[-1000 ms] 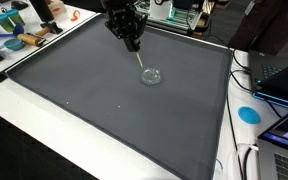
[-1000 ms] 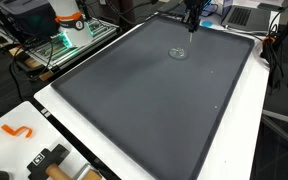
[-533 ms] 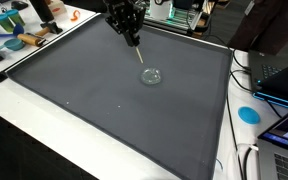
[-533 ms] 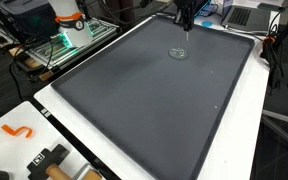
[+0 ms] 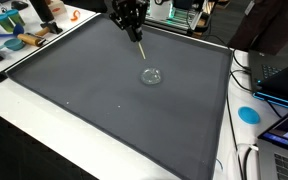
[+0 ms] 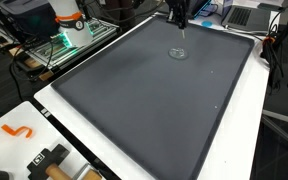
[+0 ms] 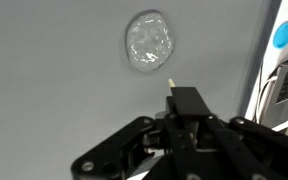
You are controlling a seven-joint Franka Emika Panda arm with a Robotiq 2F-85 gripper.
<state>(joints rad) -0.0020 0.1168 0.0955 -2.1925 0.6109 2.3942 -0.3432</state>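
- Gripper (image 5: 132,30) hangs over the far part of the mat, its jaws closed tight on the upper end of a thin pale stick (image 5: 140,50). The wrist view shows the black fingertips (image 7: 189,100) pinched together, with only a short stub of stick (image 7: 171,80) poking out past them.
- At the left edge in an exterior view, a blue object (image 5: 17,43) and a small orange piece (image 5: 72,14) lie on the white table (image 5: 14,110). Any print on them is too small to read.
- A dark grey mat (image 5: 84,100) covers most of the table.
- The stick's long axis runs on a steep slant from the jaws down and to the right. Its free tip points toward the clear dish (image 5: 151,76), stops short of it and stays off the mat.
- The clear dish sits on the mat just right of centre and toward the far side, seen in both exterior views (image 6: 178,53). The grey mat shows through it, and in the wrist view (image 7: 149,42) it lies just beyond the stick's tip, apart from it.
- Farther right, off the mat, a round blue disc (image 5: 248,114) rests on the table. In the wrist view (image 7: 283,35) it has no visible mark.
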